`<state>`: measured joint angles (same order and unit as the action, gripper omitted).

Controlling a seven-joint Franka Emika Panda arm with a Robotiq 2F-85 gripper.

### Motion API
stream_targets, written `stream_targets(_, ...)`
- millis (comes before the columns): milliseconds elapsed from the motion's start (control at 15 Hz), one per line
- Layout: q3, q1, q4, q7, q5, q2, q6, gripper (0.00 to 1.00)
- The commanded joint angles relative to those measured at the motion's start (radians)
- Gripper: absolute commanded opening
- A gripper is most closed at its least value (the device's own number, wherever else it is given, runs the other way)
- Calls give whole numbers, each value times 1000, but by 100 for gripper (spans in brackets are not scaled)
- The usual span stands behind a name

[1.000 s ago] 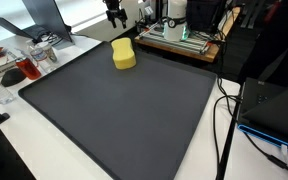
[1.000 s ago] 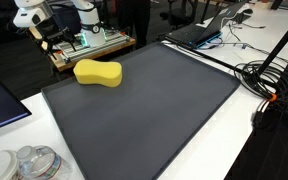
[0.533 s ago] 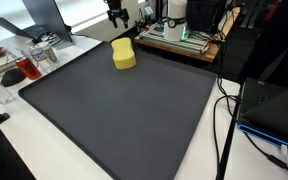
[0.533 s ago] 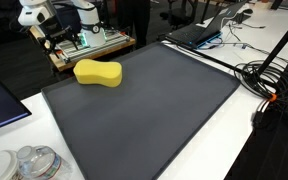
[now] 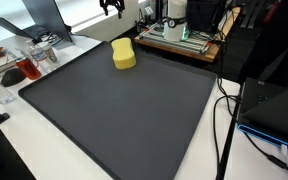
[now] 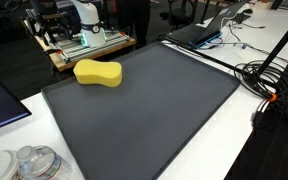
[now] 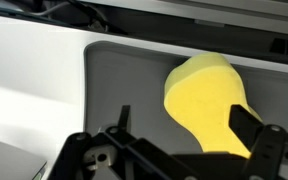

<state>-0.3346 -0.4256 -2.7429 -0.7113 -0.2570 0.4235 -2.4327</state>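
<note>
A yellow peanut-shaped sponge (image 5: 124, 54) (image 6: 98, 73) lies near the far edge of a dark grey mat (image 5: 124, 115) (image 6: 154, 110). My gripper (image 5: 112, 6) hangs high above and behind the sponge, mostly cut off by the top edge of an exterior view. In the wrist view the sponge (image 7: 209, 100) lies far below, between my two dark fingers. The gripper (image 7: 184, 114) is open and holds nothing.
A wooden stand with equipment (image 5: 179, 38) (image 6: 89, 42) sits behind the mat. Plastic containers and a tray (image 5: 19, 65) stand at one side, clear lids (image 6: 29, 163) at a near corner. Cables (image 5: 224, 110) (image 6: 274, 85) and a laptop (image 6: 199, 30) border the mat.
The gripper has risen, now almost out of the top of one exterior view. The sponge has not moved.
</note>
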Motion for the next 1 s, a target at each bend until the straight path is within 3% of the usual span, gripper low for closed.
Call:
stream_targets(0, 61, 0, -3, 51, -157, 81, 49, 100)
stream_targets(267, 130, 44, 1, 54, -283, 120, 109, 100)
stream_targets(467, 183, 111, 1, 46, -312, 137, 217, 100)
stream_targets(733, 238, 259, 2, 22, -256, 154, 393, 100)
stream_targets(933, 260, 392, 1, 4, -193, 164, 413, 100)
